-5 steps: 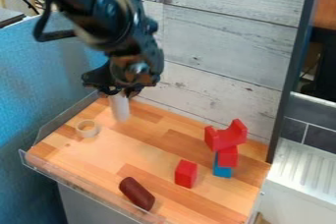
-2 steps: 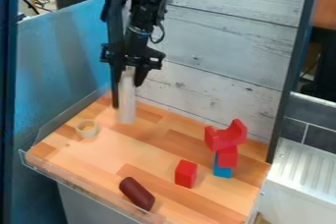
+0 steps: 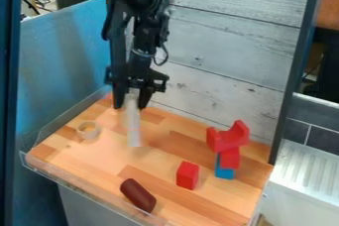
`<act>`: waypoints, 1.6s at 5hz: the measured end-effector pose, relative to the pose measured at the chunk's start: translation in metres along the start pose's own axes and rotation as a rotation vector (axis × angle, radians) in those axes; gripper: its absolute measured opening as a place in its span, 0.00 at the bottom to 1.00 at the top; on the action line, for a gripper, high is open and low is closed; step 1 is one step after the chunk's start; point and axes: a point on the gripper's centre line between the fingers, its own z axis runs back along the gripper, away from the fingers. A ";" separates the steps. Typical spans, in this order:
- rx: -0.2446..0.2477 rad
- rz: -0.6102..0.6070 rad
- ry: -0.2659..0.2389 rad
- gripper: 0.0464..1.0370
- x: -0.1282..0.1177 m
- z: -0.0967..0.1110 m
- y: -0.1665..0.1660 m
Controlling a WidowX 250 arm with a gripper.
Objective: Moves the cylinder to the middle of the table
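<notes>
camera view: the black gripper [image 3: 131,104] pinches an upright white cylinder [image 3: 134,128] between its fingers; from it, a beige ring [image 3: 80,130] lies at nine o'clock, a maroon cylinder [image 3: 138,195] at six.

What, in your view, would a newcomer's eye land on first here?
Probably the black gripper at the back left, with a pale upright cylinder between its jaws. Next might come the stacked red and blue blocks at the right, then the dark maroon piece near the front edge.

From above and fairly near, one camera slants down over the table [image 3: 86,163] toward the plank wall [image 3: 228,46].
</notes>
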 end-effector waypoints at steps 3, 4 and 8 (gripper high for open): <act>-0.084 -0.020 -0.076 0.50 -0.021 -0.012 -0.014; -0.166 -0.009 -0.124 0.50 -0.025 -0.010 -0.019; -0.226 0.012 -0.119 0.97 -0.025 0.001 -0.013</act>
